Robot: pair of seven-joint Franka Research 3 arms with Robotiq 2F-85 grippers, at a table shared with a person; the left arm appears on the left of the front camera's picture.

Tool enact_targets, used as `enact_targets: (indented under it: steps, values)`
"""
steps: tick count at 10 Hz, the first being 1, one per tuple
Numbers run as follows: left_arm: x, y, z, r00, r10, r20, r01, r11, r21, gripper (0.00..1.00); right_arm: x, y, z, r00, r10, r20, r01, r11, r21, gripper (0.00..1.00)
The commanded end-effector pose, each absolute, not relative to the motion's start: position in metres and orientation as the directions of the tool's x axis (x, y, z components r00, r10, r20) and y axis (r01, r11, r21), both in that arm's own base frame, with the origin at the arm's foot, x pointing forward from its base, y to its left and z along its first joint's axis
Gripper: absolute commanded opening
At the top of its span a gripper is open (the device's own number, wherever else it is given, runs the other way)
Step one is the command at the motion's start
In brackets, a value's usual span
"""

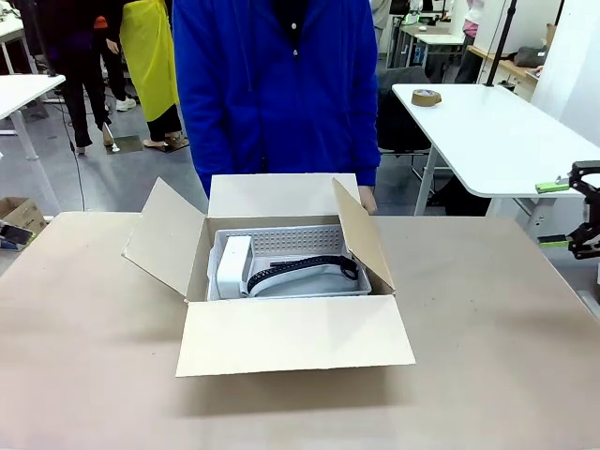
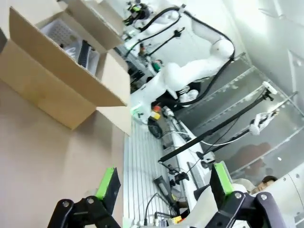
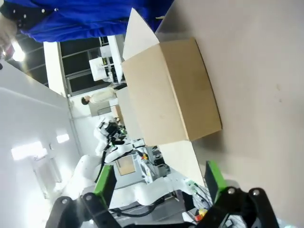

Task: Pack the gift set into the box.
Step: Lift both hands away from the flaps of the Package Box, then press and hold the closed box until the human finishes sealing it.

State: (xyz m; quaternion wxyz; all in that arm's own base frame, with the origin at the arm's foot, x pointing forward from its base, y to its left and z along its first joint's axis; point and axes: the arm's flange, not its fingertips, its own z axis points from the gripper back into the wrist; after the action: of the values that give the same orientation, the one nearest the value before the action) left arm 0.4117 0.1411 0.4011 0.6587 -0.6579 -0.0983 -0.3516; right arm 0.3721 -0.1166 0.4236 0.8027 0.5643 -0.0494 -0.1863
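Front view is showing the box (image 1: 295,333) sitting mid-table with all four flaps standing open and a white perforated tray (image 1: 281,242) lying inside. Its thin corrugated card is probably flexing easily, so gripping a flap near its fold seems wisest. The right gripper (image 1: 555,215) is hanging beside the table, jaws apart; the left gripper (image 2: 164,183) is gaping too. Beyond the box, a person (image 1: 277,84) is standing.

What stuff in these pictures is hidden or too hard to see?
1. Front view: the near part of the white tray inside the box, hidden by the box's front flap.
2. Front view: the person's hand, partly behind the table's far edge.
3. Right wrist view: the box's inside, hidden by its side wall.
4. Front view: the right gripper, partly cut off by the right edge.
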Motion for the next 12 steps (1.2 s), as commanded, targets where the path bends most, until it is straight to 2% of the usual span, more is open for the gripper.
enact_targets:
  steps: [1, 12]
  values:
    - [0.3957, 0.1353, 0.4119, 0.740, -0.345, 0.577, 0.599, -0.050, -0.799, 1.00, 0.3620, -0.1095, 0.4496, 0.942, -0.332, -0.042, 0.165, 0.354, 0.921, 1.00]
    - [0.3957, 0.1353, 0.4119, 0.740, -0.345, 0.577, 0.599, -0.050, -0.799, 1.00, 0.3620, -0.1095, 0.4496, 0.942, -0.332, -0.042, 0.165, 0.354, 0.921, 1.00]
